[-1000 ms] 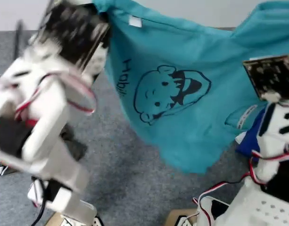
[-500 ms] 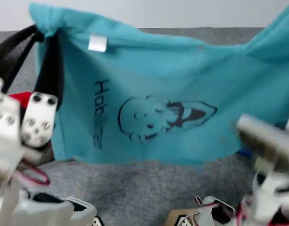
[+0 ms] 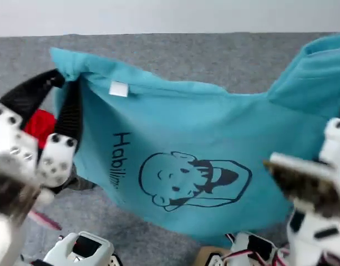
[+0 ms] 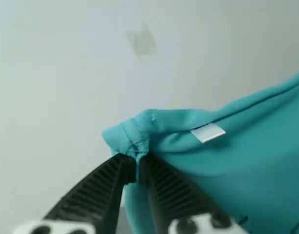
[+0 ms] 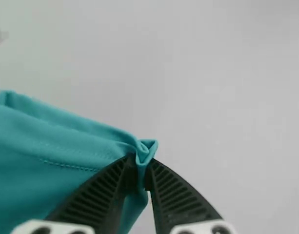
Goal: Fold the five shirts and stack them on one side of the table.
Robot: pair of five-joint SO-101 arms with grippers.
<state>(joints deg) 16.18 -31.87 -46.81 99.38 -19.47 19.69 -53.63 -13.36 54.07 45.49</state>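
A teal shirt (image 3: 203,144) with a dark cartoon face print and a white label hangs spread in the air above the grey table (image 3: 175,52). My left gripper (image 3: 67,83) is shut on its left top corner, and the pinched hem (image 4: 134,146) sits between the black fingers (image 4: 100,183). My right gripper (image 5: 139,170) is shut on the shirt's other corner (image 5: 145,148), held high at the right. The shirt (image 5: 51,161) hangs away from that corner. In the high view the right arm (image 3: 314,188) stands in front of the cloth's lower right.
A red cloth (image 3: 39,124) lies on the table behind the left arm, partly hidden. Arm bases (image 3: 81,250) and cables sit along the near edge. The far strip of the grey table shows bare.
The shirt has been lifted and stretched wide between both grippers. The left gripper swung out to the left. The right arm shifted at the right.
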